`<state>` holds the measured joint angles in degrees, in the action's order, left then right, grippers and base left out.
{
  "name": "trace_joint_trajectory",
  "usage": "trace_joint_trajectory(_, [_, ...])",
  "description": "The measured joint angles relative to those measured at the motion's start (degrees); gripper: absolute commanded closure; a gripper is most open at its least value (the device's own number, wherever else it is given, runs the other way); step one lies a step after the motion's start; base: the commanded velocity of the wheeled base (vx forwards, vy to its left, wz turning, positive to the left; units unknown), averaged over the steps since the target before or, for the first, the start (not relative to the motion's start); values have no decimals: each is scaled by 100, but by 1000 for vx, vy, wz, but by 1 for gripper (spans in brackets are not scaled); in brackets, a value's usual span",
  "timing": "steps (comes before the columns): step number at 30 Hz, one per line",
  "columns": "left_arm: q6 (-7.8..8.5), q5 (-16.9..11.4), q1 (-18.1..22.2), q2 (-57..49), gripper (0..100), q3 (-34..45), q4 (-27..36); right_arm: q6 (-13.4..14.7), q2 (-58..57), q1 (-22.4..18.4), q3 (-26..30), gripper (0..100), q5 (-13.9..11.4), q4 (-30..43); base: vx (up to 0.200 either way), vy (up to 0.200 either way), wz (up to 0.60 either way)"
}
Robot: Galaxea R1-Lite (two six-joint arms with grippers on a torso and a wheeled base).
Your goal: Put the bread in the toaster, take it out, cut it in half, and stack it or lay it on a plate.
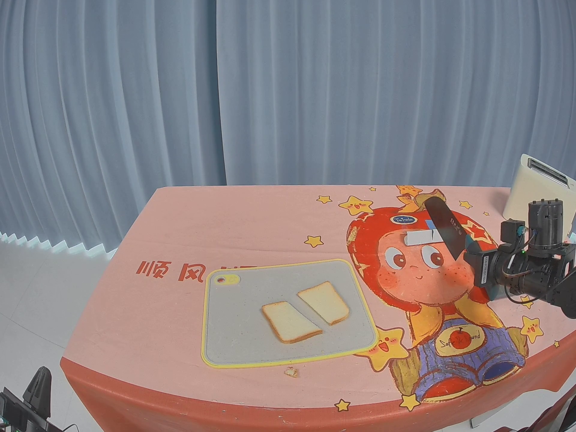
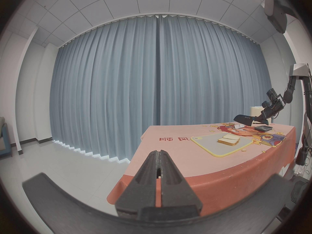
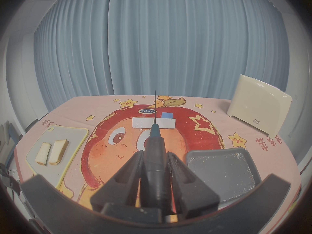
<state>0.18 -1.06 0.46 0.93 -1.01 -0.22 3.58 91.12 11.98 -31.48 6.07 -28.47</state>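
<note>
Two halves of toasted bread lie side by side on the grey cutting board. My right gripper hovers above the table's right side, shut on the handle of a dark knife, whose blade points away over the tablecloth. The cream toaster stands at the far right. A grey plate lies just right of the knife hand. My left gripper is shut, low and off the table's near-left corner.
A small white block with a blue piece lies on the tablecloth beneath the knife blade. A crumb sits near the table's front edge. Curtains hang behind the table.
</note>
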Motion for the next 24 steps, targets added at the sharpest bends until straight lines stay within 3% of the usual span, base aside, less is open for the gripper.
trace_joint_trajectory(24, [0,0,-5,0,100,0,-2,-6,146,96,100,100,28,-82,0,0,0])
